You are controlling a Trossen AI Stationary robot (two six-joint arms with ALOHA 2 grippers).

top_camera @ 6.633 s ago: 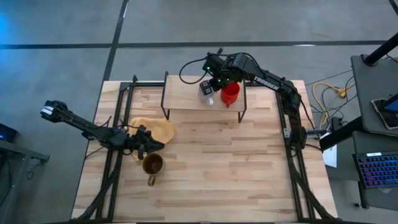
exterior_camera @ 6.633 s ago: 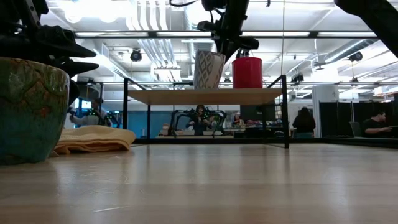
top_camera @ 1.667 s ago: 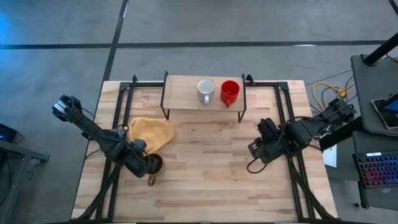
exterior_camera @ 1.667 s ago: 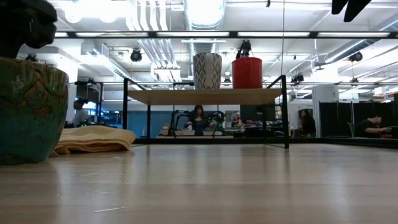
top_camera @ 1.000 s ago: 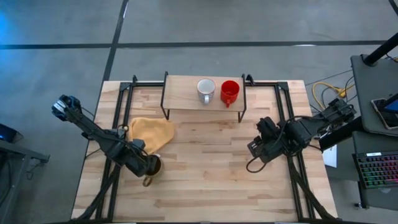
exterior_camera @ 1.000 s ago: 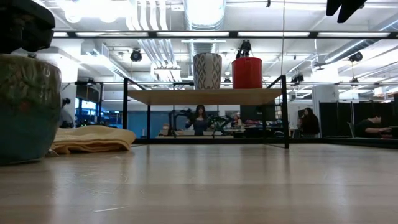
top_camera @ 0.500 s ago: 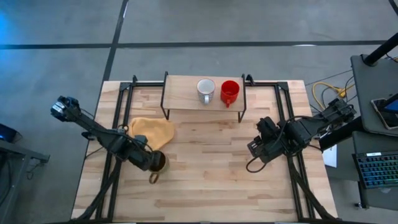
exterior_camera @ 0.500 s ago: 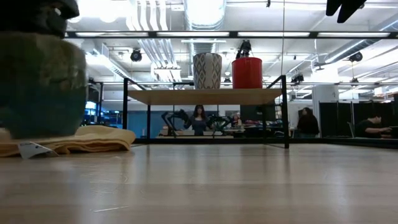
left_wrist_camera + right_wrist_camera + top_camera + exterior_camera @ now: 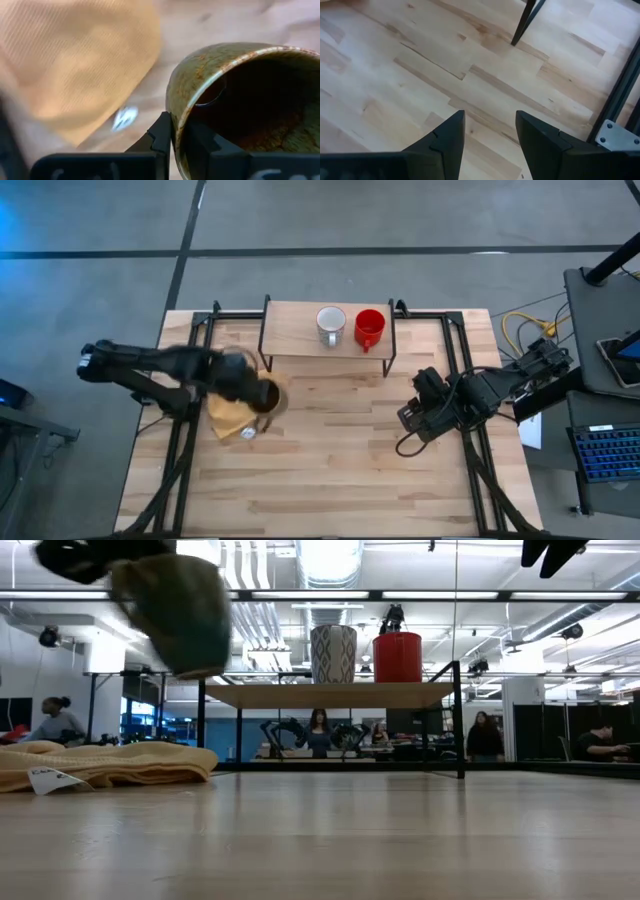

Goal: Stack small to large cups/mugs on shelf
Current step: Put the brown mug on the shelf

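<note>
The brown-olive mug hangs in the air above the yellow cloth, held by my left gripper. In the low view the mug is high and tilted, about level with the shelf top. The white mug and the red mug stand side by side on the light-wood shelf, bases down. My right gripper waits open over the table's right side, with bare wood between its fingers. My left gripper pinches the brown-olive mug's rim wall, one finger outside and the other finger inside the dark hollow. The mug is lifted clear of the table and cloth and hangs tilted in the hold.
The yellow cloth with a small white tag lies on the table's left half, in front of the shelf's left legs. A black shelf leg stands ahead of my right gripper. Black frame rails run along both table sides.
My left gripper has lifted the brown-olive mug off the table and carried it up and toward the far edge and the shelf, over the cloth. The mug has tipped from upright to tilted. The right arm has moved away from the shelf to the table's right side.
</note>
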